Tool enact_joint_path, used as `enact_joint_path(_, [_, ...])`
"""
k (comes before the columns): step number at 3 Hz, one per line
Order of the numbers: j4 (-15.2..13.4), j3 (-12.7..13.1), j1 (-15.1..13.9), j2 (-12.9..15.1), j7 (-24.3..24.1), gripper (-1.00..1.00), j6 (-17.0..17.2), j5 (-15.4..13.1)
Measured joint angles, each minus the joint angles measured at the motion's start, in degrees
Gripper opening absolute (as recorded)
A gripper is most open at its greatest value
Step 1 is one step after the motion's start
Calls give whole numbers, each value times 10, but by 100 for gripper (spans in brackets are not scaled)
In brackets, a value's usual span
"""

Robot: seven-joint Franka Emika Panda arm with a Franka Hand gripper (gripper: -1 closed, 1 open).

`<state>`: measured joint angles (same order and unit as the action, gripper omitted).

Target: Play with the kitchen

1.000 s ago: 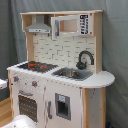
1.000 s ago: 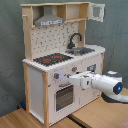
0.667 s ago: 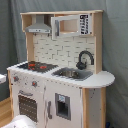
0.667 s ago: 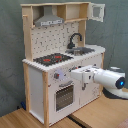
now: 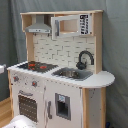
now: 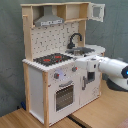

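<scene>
The kitchen is a white and light-wood toy set, seen in both exterior views. It has a black stovetop with red burners, a black faucet over the sink, a grey hood, knobs and an oven door. In the second exterior view my white arm reaches in from the right. Its gripper sits at the front edge of the counter, just right of the knobs. In the first exterior view only a white rounded part shows at the bottom left, and a small white part at the left edge.
A grey curtain hangs behind the kitchen. An upper cabinet door stands open at the top right in the second exterior view. Light wooden boards lie in front of and below the kitchen.
In the second exterior view my arm has moved up and slightly to the right, from below the counter in front of the lower cabinet to the counter's front edge.
</scene>
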<state>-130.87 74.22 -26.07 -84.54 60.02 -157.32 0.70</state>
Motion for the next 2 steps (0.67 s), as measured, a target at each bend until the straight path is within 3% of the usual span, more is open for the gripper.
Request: enact_joint_path(2, [0,-76,30,2,78,100,72,0])
